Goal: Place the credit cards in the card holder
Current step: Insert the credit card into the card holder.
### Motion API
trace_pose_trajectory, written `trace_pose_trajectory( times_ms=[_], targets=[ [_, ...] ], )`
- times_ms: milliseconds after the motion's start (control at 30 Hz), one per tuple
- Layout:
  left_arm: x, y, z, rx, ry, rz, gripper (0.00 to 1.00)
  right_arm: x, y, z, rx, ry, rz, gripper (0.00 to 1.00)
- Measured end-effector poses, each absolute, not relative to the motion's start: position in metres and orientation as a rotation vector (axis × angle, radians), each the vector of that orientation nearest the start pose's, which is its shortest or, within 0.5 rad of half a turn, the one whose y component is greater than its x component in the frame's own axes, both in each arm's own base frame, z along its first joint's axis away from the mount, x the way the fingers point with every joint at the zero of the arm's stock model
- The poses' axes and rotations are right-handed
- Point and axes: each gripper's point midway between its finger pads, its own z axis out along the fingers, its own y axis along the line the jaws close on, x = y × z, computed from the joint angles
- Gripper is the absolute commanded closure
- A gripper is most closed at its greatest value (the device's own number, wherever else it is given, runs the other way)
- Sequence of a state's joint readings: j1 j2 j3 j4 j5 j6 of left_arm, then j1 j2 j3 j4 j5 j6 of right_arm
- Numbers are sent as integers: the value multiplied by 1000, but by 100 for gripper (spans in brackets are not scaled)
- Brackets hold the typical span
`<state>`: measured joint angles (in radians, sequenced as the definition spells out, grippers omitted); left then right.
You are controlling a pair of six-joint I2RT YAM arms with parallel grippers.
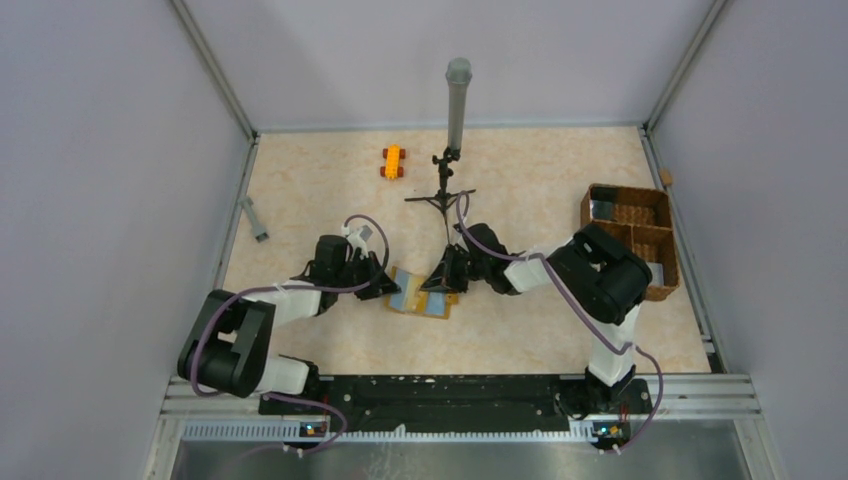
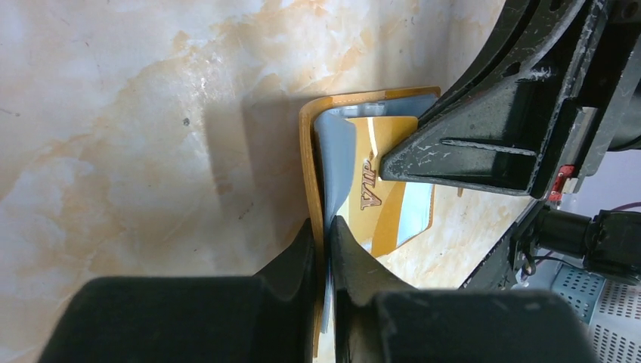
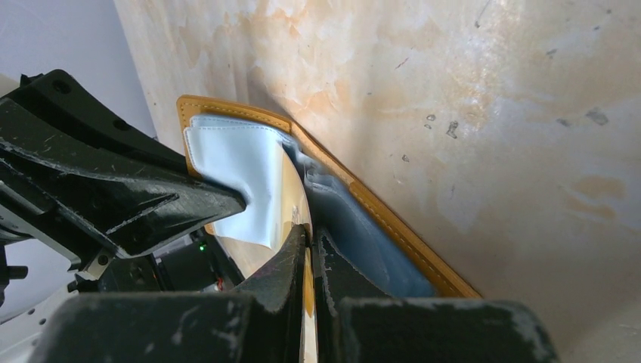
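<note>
The mustard-orange card holder (image 1: 421,296) lies open on the table between both grippers, its pale blue lining showing. My left gripper (image 1: 383,290) is shut on its left edge; in the left wrist view (image 2: 327,224) the jaws pinch the orange flap (image 2: 306,151) and the grey-blue lining. My right gripper (image 1: 441,282) is shut on a thin card, which looks gold with "VIP" lettering (image 2: 376,178). In the right wrist view (image 3: 310,236) the card's edge (image 3: 295,200) stands between the jaws, partly inside the card holder (image 3: 378,204). No other card shows.
A small orange toy car (image 1: 392,161) sits at the back. A microphone on a black tripod (image 1: 447,185) stands just behind the grippers. A brown wicker basket (image 1: 630,235) is at the right. A small grey object (image 1: 255,220) lies by the left wall.
</note>
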<state>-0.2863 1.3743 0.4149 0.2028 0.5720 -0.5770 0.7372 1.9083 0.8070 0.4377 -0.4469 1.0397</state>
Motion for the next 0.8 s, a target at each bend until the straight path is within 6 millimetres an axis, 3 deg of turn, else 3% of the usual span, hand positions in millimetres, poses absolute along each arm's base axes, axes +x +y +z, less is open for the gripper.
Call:
trace_pose_trajectory(
  times_ms=[467,800],
  targets=[
    [240,-196,32,-67,2458,-1141,73,247,377,20,91,2568,1395,100],
    [240,-196,31,-69,2450,-1152,78,249,381,20,82,2561,1414,100]
  ],
)
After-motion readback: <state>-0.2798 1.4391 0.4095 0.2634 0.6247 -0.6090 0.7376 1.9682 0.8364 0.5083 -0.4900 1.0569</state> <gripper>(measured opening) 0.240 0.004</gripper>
